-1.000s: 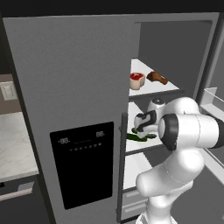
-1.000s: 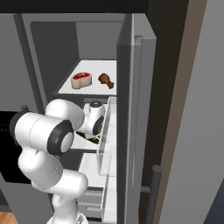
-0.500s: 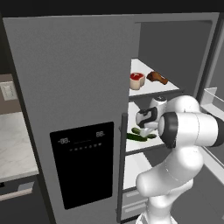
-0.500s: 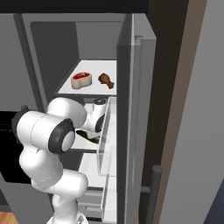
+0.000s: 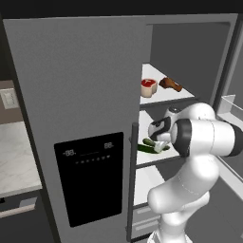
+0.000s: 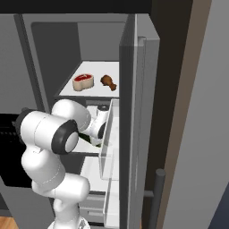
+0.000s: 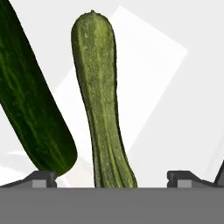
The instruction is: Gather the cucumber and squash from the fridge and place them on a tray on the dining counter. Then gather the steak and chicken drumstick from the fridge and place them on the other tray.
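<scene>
The gripper (image 7: 111,177) has its fingers (image 7: 43,177) spread wide and holds nothing; in the hand view the squash (image 7: 100,105), pale green and ribbed, lies between the two tips, apparently not yet touched, with the darker cucumber (image 7: 30,105) just beside it toward one tip; both rest on the white middle shelf (image 5: 152,154) of the fridge (image 5: 85,95), whose right door stands open; the hand hovers close over them; on the shelf above, the steak (image 6: 83,82) and the drumstick (image 6: 108,81) sit near each other, untouched; judgement: none of the four items has left the fridge, so the task is at its first pick; all four transfers to the trays remain, and closing on the squash appears the step in hand.
</scene>
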Available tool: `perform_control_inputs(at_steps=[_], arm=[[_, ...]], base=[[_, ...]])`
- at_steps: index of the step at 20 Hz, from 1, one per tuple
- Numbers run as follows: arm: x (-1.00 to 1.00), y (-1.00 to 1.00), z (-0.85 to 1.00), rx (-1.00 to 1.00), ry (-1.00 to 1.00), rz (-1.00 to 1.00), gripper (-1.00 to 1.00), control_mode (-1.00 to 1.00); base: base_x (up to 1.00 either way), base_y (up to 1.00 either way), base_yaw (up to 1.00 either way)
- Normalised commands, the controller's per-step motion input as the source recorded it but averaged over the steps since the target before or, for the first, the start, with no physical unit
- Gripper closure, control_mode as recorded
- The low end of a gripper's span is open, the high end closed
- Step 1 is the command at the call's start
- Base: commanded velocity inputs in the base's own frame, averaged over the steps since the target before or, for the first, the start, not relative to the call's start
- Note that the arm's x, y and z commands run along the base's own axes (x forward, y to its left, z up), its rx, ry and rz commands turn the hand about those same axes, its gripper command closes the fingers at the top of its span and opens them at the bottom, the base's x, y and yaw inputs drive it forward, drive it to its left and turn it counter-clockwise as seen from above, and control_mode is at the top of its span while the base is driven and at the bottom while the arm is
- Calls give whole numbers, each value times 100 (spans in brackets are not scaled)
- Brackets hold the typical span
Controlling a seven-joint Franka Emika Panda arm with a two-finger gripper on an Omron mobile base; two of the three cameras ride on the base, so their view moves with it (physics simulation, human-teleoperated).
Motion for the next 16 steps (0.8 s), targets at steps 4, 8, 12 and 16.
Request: perform_control_inputs(at_steps=[4,8,12,16], arm=[[0,-2,-18,0,0,11,-100,-100],[0,-14,-22,0,0,13,-100,-100],[0,-4,-35,0,0,13,-100,-100],[0,20,-62,-11,0,11,-100,-100]], base=[[0,0,0],[0,0,0],[0,0,0],[0,0,0]])
